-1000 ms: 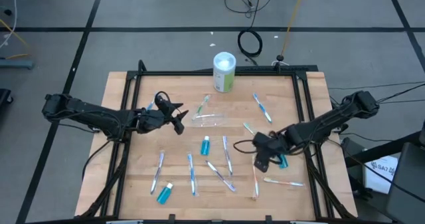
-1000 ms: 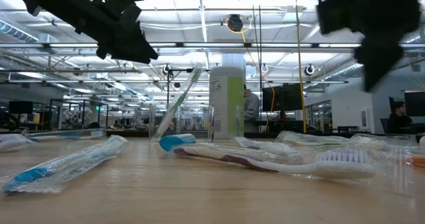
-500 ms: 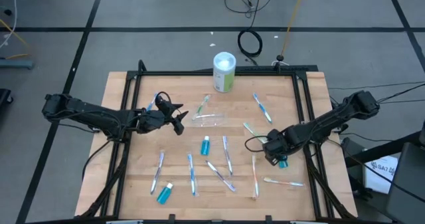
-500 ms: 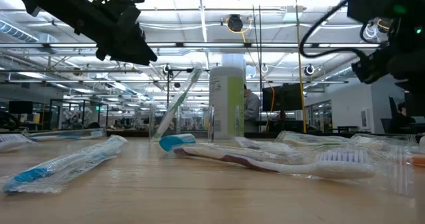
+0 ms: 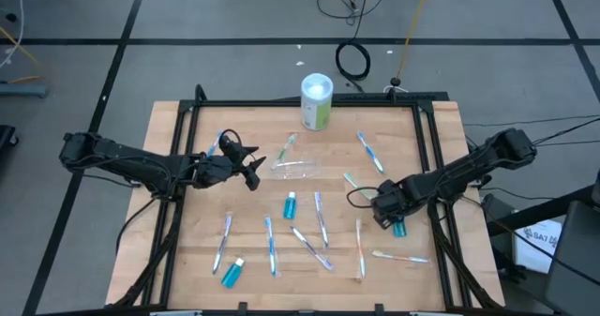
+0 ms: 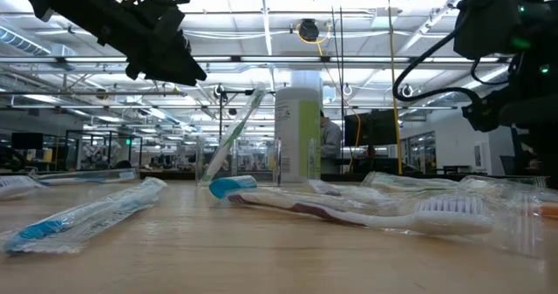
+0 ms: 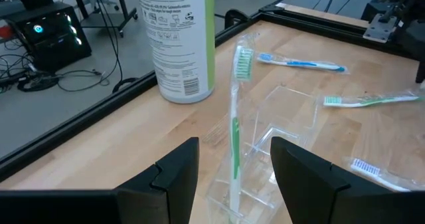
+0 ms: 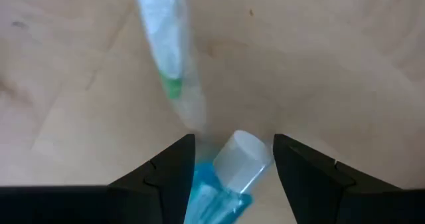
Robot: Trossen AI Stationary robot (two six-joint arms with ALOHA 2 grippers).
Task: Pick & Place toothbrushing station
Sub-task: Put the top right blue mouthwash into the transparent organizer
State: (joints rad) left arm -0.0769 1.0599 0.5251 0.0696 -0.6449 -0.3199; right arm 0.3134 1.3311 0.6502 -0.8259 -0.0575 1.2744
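Right gripper open, empty, low over blue tube; white cap sits between fingers, tube axis running back under wrist. Left gripper farther off.

Clear glossy plastic cup stands on matt wood table.

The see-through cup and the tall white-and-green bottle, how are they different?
The clear cup stands in the middle of the table, while the white-and-green canister stands upright at the table's far edge. You can see through the cup; the canister is solid white and green with printed text. The cup has a green toothbrush in it; the canister has nothing. Both sit on the wooden table.
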